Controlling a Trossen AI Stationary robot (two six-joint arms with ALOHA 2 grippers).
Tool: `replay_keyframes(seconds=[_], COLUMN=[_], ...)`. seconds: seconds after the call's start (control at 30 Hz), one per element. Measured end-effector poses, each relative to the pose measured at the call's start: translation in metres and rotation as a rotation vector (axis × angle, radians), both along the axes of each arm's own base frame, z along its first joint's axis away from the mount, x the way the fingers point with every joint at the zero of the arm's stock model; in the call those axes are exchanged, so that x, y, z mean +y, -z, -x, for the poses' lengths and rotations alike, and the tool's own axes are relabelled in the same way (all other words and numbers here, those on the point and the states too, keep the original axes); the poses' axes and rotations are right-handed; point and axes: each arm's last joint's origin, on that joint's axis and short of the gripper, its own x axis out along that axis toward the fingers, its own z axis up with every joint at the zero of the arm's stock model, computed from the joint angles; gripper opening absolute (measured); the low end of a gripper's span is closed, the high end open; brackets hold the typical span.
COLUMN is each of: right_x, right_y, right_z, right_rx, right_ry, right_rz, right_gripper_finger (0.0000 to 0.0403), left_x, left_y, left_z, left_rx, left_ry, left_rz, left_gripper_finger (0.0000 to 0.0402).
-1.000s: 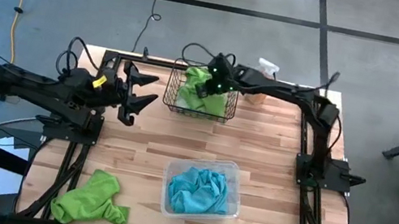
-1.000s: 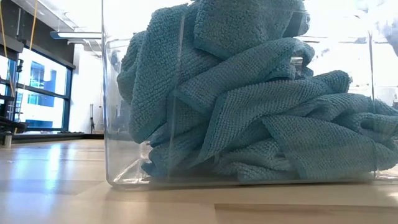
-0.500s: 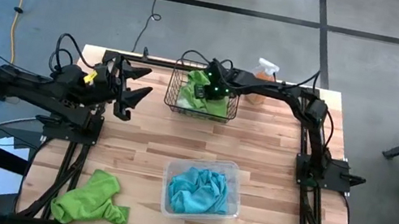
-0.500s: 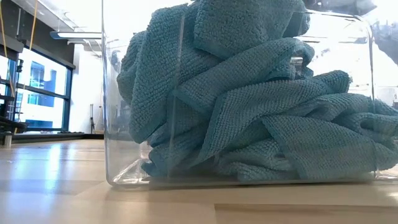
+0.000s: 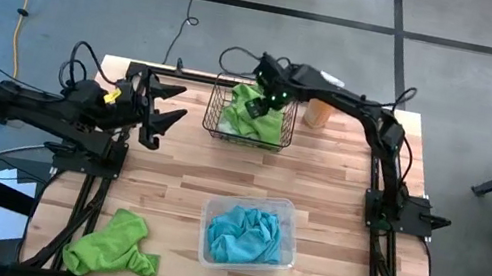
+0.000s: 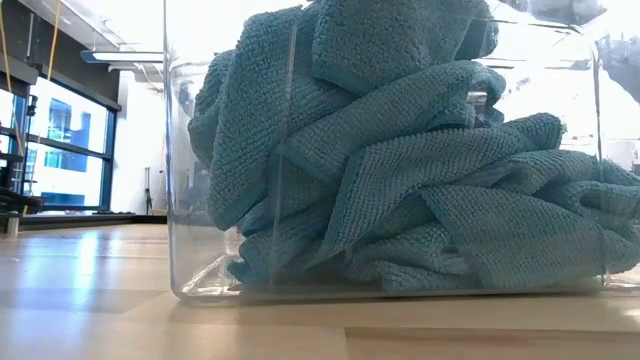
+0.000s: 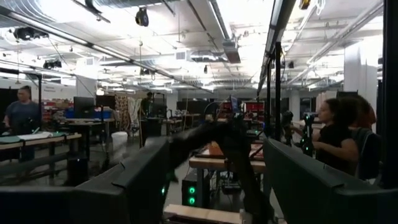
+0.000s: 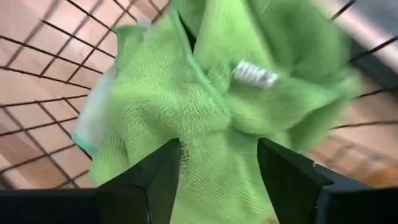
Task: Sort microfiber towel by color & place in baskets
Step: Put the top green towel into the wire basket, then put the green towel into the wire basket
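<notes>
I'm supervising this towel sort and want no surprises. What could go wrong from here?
The right gripper hangs open just over the green towels in the wire basket, so cloth might snag on its fingers as it lifts. One green towel lies at the table's near edge and might slip off.

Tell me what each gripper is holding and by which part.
Nothing is held. The right gripper stands open over the lime green towels in the black wire basket; the left gripper is open and empty.
</notes>
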Motion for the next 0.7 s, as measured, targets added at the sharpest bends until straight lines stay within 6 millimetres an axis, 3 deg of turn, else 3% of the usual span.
replay_keyframes(seconds=[0.13, 0.3, 0.53, 0.7], right_x=[-0.004, 0.002, 0.049, 0.085], right_y=[-0.031, -0.056, -0.092, -0.100], right_z=[0.003, 0.006, 0.013, 0.040], right_rx=[-0.014, -0.036, -0.135, -0.253], right_ry=[-0.061, -0.194, -0.461, -0.505], right_rz=[0.052, 0.089, 0.236, 0.282], right_gripper_finger=[0.0212, 0.0213, 0.0213, 0.0213], left_x=[0.000, 0.001, 0.000, -0.002], left_y=[0.000, 0.001, 0.006, 0.008], left_z=[0.005, 0.009, 0.007, 0.004], left_rx=[0.012, 0.029, 0.054, 0.051], left_ry=[0.000, 0.002, 0.053, 0.159], left_rz=[-0.001, 0.003, 0.104, 0.172], left_gripper_finger=[0.0248, 0.0248, 0.0248, 0.0248])
